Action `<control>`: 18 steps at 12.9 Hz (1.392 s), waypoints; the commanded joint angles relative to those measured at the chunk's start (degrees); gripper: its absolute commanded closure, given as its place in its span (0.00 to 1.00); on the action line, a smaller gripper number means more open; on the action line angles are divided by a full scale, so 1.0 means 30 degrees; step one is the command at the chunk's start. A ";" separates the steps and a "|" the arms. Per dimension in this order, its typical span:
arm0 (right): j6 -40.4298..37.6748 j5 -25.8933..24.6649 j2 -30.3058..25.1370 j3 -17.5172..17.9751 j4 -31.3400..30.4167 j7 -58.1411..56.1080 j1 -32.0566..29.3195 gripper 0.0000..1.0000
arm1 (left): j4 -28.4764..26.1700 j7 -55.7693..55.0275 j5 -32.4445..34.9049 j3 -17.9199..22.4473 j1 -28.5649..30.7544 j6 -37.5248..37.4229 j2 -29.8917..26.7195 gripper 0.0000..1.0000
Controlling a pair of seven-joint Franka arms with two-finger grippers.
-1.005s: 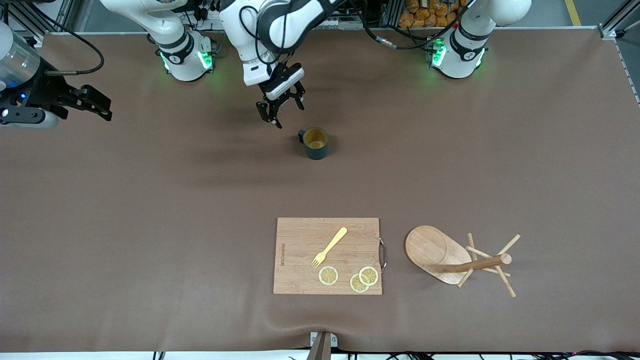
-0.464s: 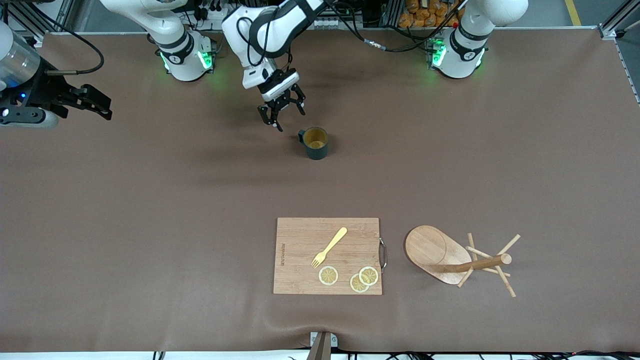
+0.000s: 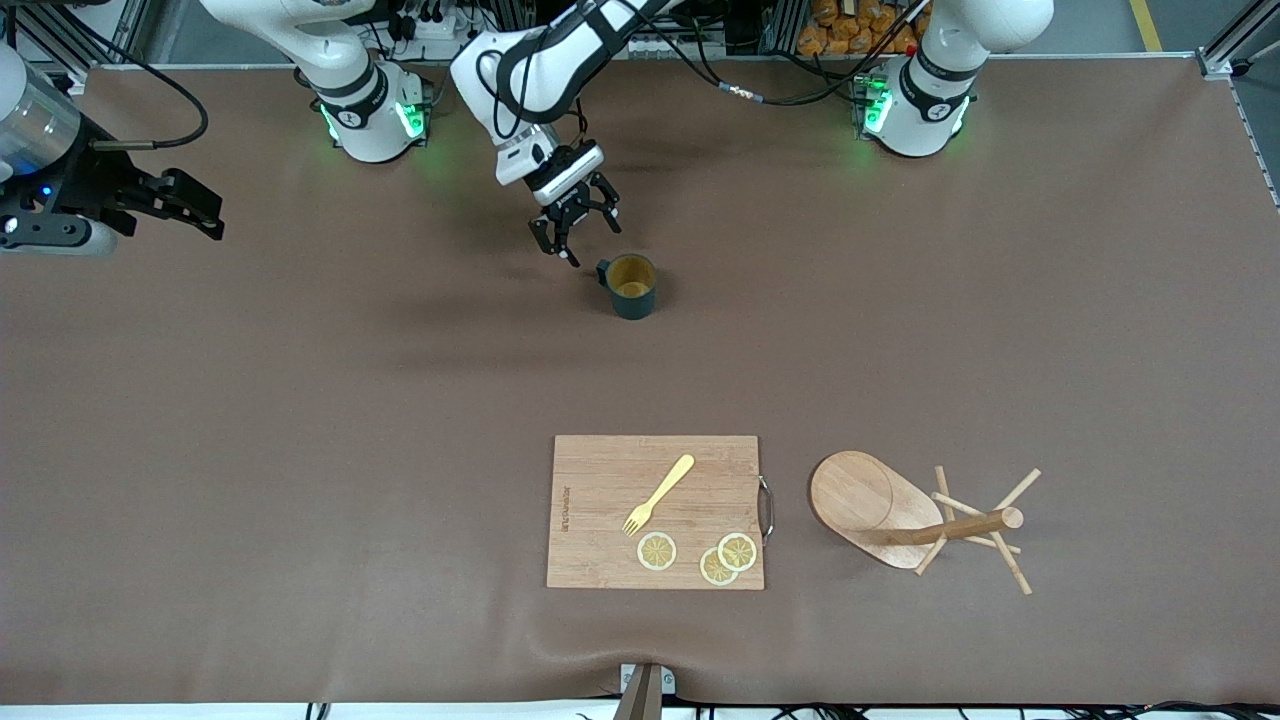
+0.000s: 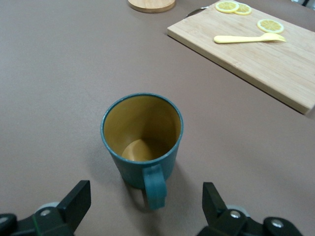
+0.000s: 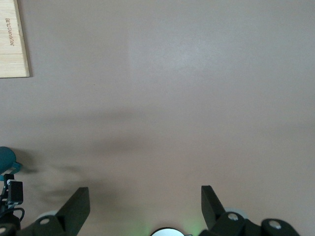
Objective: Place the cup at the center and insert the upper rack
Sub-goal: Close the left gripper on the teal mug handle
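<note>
Left gripper (image 3: 577, 233) lowered and brought closer to teal mug (image 3: 630, 286) than a second ago; fingers spread wide, handle lined up between them. Grasp judged imminent. Mug tree (image 3: 915, 520) untouched, upright beside cutting board (image 3: 655, 510). Right gripper (image 3: 190, 211) parked, fingers apart.

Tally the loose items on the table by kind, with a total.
Cup: 1
Mug tree, standing upright: 1
Cutting board: 1
Yellow fork on the board: 1
Lemon slices on the board: 3
Total: 7
</note>
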 commanded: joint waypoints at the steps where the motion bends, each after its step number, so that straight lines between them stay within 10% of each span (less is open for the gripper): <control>1: -0.0041 0.0288 -0.0456 -0.0037 -0.0276 0.0201 0.0052 0.00 | 0.0894 -0.1148 0.0374 0.0364 -0.0247 -0.0492 0.0889 0.00; 18: 0.0018 0.0288 -0.0368 -0.0008 -0.0276 0.0319 0.0081 0.00 | 0.2242 -0.5306 0.0170 0.1126 -0.0394 0.0826 0.2823 0.13</control>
